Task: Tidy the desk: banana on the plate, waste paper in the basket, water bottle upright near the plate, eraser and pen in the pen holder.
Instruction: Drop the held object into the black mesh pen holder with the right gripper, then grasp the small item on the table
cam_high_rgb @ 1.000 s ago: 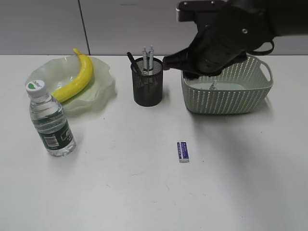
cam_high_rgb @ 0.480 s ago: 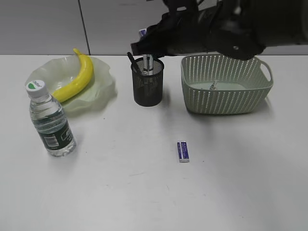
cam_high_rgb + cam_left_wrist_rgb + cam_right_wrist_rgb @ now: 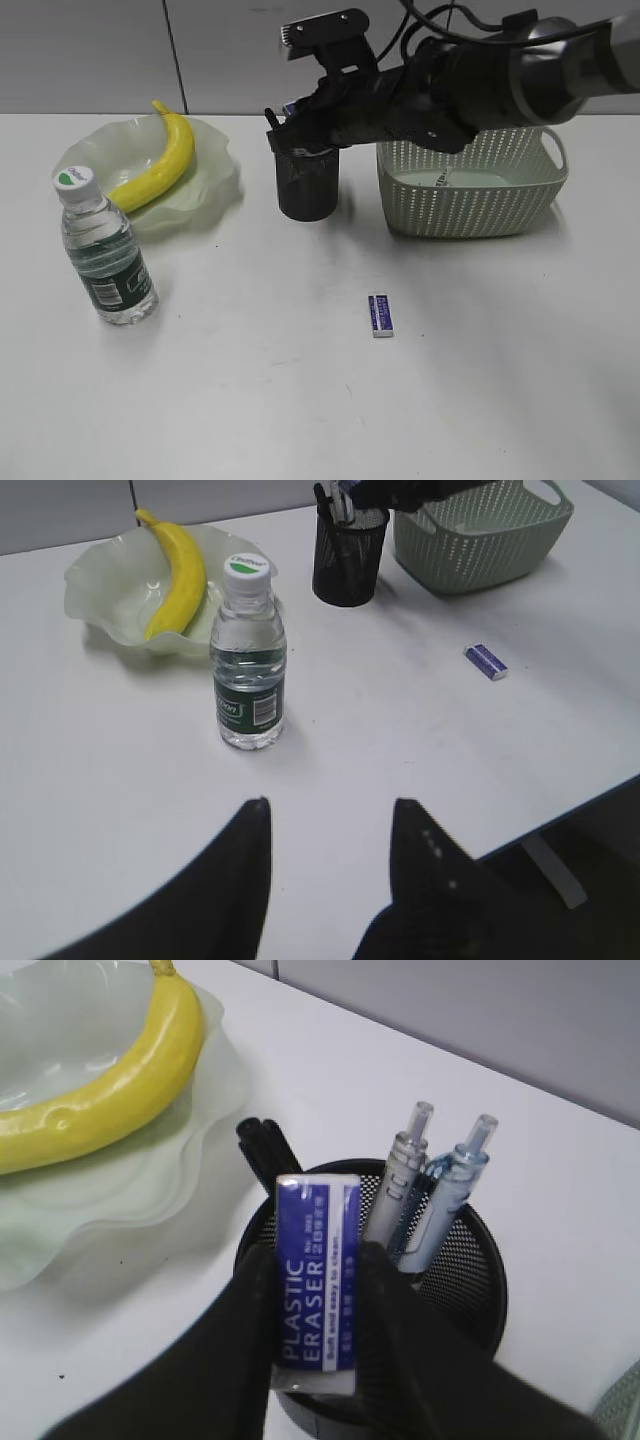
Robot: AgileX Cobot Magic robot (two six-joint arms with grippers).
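White worktop (image 3: 300, 400), contents: banana (image 3: 160, 160) lying in the wavy pale green plate (image 3: 205, 195), far left. Water bottle (image 3: 103, 250) upright, capped, just in front of the plate. Black mesh pen holder (image 3: 307, 190) at centre rear, with pens (image 3: 425, 1185) standing in it. Right gripper (image 3: 315, 1360) above the holder's mouth, fingers (image 3: 235, 1350) clamped on a blue eraser (image 3: 316, 1280) held upright. A second blue eraser (image 3: 380, 313) lies flat on the open worktop, well apart. Sage-green basket (image 3: 470, 210) right of the holder, a small scrap of paper (image 3: 443, 177) inside. Left gripper (image 3: 330, 830) well above the worktop, fingers (image 3: 245, 850) apart, empty.
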